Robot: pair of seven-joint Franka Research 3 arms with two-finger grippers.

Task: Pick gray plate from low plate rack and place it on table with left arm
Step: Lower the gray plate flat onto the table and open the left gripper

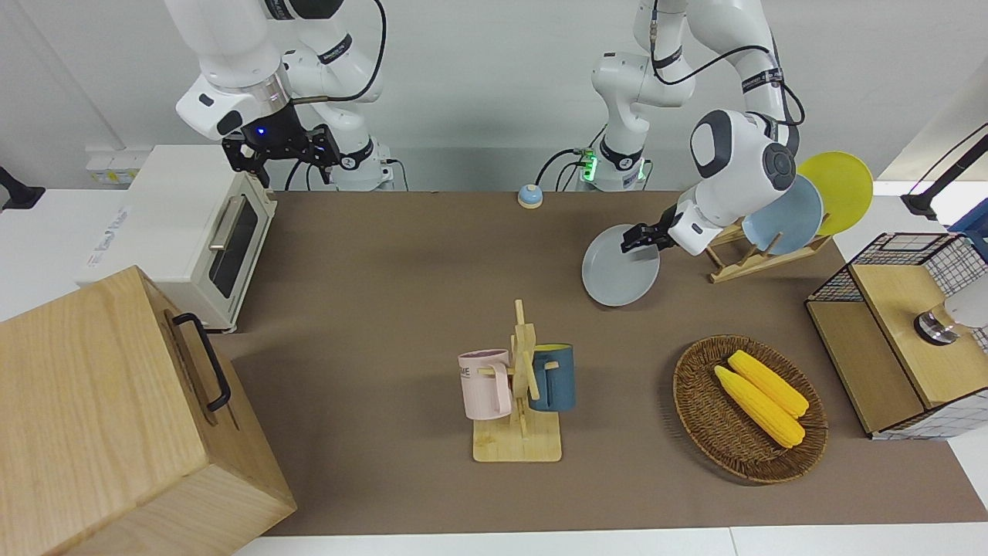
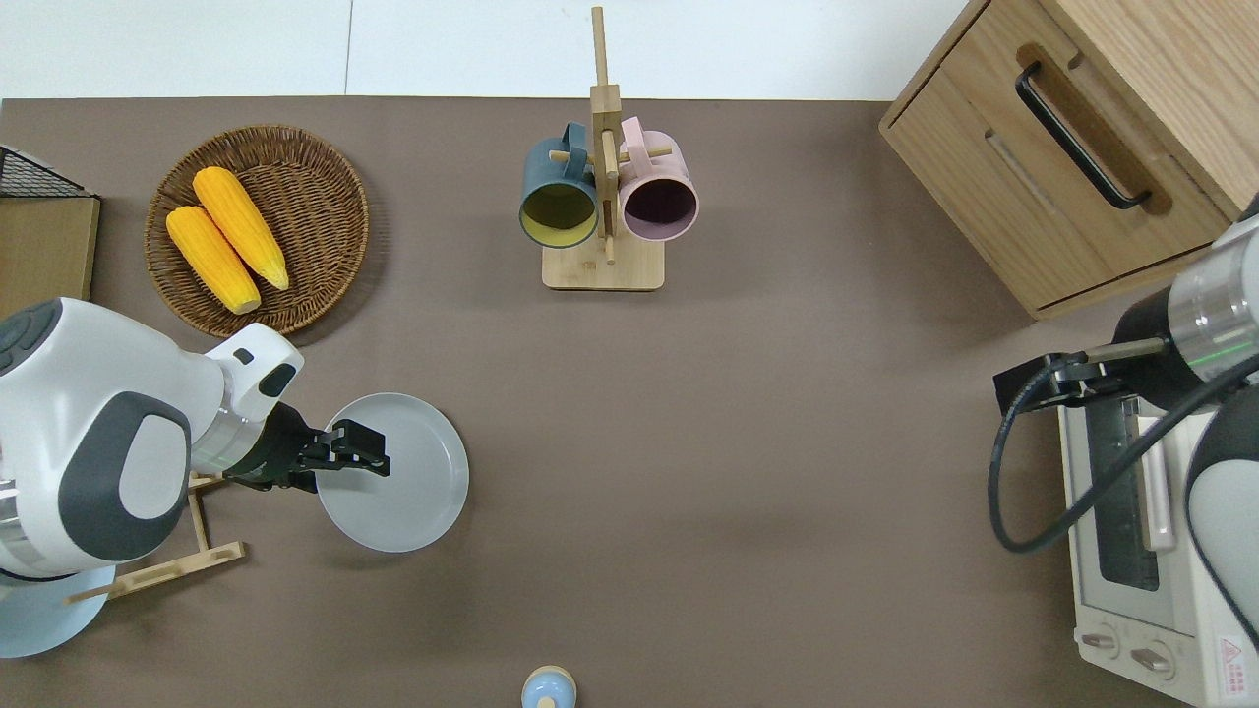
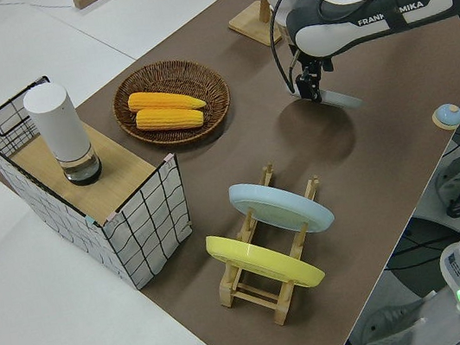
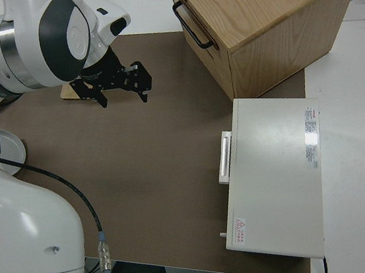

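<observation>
We see the left gripper (image 2: 362, 450) opening at the gray plate (image 2: 403, 487), its 2 fingers letting go of the rim on the side toward the low plate rack (image 2: 157, 565). The plate is out of the rack and sits low over the table (image 2: 748, 423), tilted in the side view, with its edge away from the gripper near or on the tabletop; we cannot tell if it touches. It lies just beside the rack, toward the right arm's end, and nearer to the robots than the wicker basket (image 2: 329, 172). The rack carries 1 light-blue plate (image 3: 279, 206) and 1 yellow plate (image 3: 262, 261). The right gripper (image 4: 118, 84) is parked, fingers spread apart, gripping nothing.
</observation>
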